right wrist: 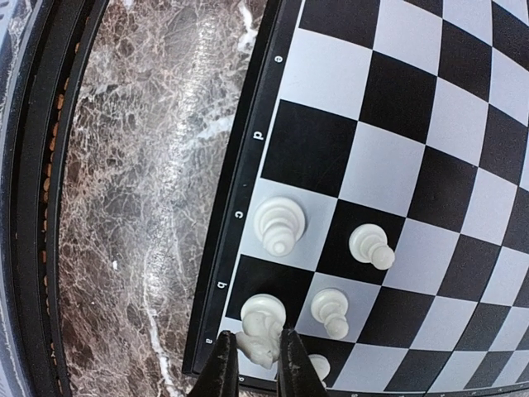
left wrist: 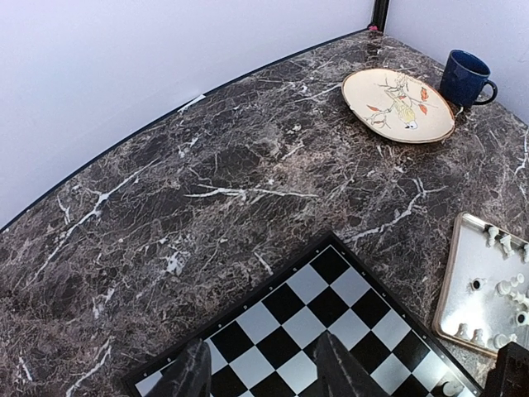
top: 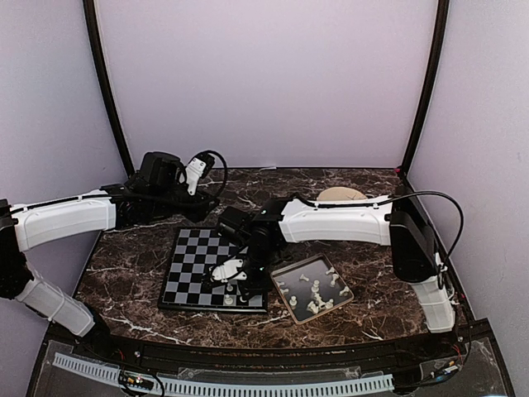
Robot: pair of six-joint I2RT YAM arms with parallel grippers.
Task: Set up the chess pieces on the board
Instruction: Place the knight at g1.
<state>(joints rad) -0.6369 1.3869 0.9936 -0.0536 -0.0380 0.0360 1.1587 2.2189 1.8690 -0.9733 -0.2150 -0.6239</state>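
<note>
Several chess pieces [right wrist: 279, 225] stand on the board [right wrist: 430, 116], in the rows closest to the bench's near edge. My right gripper [right wrist: 254, 372] is pinched narrowly around one more on the second square from the end, so I judge I'm setting it down. Next comes a slight opening and a straight lift, because the neighbouring pieces crowd close. The remaining pieces wait in the tray [top: 324, 308] toward the right edge. My left gripper [left wrist: 264, 376] hangs spread and empty, with open marble toward the far-left corner.
</note>
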